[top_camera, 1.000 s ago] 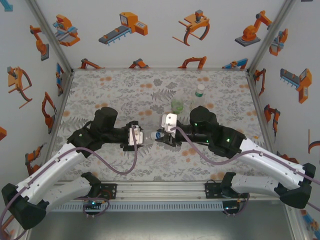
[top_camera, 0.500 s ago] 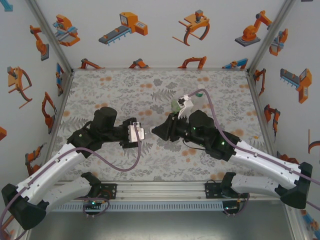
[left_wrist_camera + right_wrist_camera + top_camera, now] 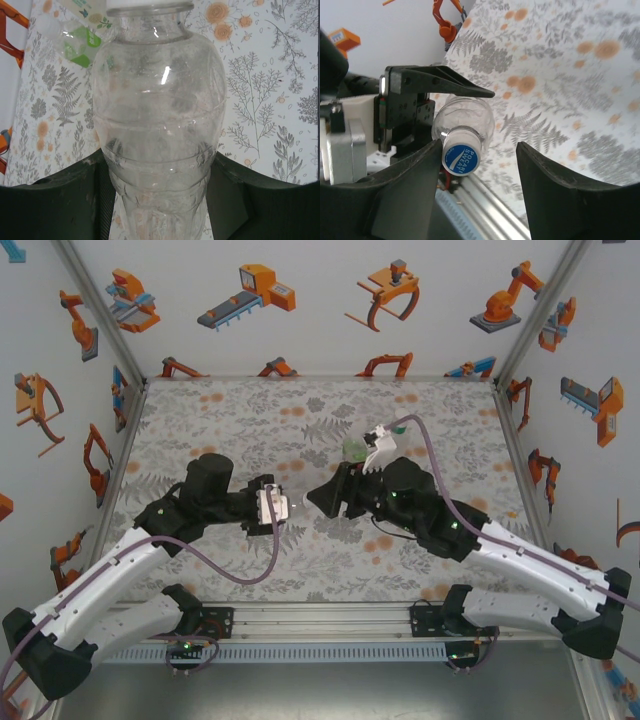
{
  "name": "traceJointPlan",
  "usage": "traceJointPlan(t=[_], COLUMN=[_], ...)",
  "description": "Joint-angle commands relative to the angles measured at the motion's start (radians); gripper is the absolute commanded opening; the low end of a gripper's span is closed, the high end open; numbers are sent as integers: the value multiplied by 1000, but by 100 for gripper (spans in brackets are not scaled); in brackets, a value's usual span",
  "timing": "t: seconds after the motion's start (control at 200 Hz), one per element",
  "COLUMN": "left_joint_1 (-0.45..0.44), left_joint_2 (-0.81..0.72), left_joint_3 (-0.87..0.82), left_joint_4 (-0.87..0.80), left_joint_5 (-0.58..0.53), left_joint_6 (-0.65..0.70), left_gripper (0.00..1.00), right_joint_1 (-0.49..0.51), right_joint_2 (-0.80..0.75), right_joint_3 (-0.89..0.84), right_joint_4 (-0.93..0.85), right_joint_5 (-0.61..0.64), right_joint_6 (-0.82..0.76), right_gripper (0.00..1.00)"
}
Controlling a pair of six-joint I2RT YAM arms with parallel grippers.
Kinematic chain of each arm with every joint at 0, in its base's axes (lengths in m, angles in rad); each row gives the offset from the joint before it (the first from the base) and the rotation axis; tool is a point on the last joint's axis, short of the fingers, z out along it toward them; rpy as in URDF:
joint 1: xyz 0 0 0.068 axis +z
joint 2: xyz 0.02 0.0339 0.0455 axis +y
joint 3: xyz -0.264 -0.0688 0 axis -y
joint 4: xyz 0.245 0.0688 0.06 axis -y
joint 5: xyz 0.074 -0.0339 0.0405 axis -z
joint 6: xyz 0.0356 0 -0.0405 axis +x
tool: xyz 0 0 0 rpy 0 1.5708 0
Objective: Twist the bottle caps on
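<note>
Reaching in from the lower left of the top view, the left arm ends near the middle of the table (image 3: 200, 410), where the left gripper (image 3: 284, 508) is clamped on a clear ribbed plastic bottle (image 3: 160, 125). The bottle is held on its side, its neck pointing right toward the other arm. In the left wrist view the gripper's dark fingers (image 3: 55, 200) press its lower part from both sides. A round plastic cap with a blue printed top and a white skirt (image 3: 461, 155) sits on the bottle's neck, low and left of centre in the right wrist view. The right gripper (image 3: 479, 147) stands parted around this cap: the finger at the left of the frame is just beside it, perhaps touching, while the finger at the right is well apart from it. Right of centre in the top view, a green-tinted plastic bottle (image 3: 352, 450) stands on the table just above the right arm's wrist, partly hidden by the white camera mount (image 3: 378, 452). A clear plastic bottle with a green label (image 3: 80, 37) shows blurred at the upper left of the left wrist view; upright or lying, I cannot tell.
</note>
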Motion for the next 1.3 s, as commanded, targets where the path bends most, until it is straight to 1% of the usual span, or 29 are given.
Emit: traceJointPlan(t=[0.0, 0.065, 0.125, 0.295, 0.36, 0.461, 0.666, 0.771, 0.966, 1.081, 1.297], left_joint_1=[-3, -4, -4, -3, -3, -4, -3, -4, -4, -4, -4], left_joint_2=[-11, -9, -8, -2, 4, 12, 23, 26, 31, 29, 28], left_joint_3=[7, 9, 10, 12, 14, 21, 31, 32, 39, 38, 39], left_joint_4=[16, 7, 4, -9, -18, -32, -54, -57, -66, -68, -70], left_joint_5=[60, 75, 85, 114, 133, 154, 179, 199, 214, 217, 217], left_joint_6=[17, 23, 26, 36, 40, 47, 54, 58, 60, 60, 61], left_gripper=[0, 0, 0, 0, 0, 0, 0, 0, 0, 0, 0], right_joint_1=[0, -1, -1, 0, -1, -1, -1, 0, -1, -1, 0], right_joint_2=[-75, -107, -118, -59, -27, 24, 71, 73, 53, 69, 84], right_joint_3=[5, -22, -18, 101, 146, 204, 245, 236, 177, 180, 178], right_joint_4=[46, 78, 47, -206, -293, -389, -392, -357, -258, -274, -273], right_joint_5=[-38, -161, -254, -426, -470, -479, -469, -455, -541, -569, -591], right_joint_6=[-396, -597, -766, -1152, -1276, -1422, -1475, -1482, -1479, -1475, -1457], right_gripper=[58, 59, 58, 58, 57, 56, 56, 55, 54, 54, 50])
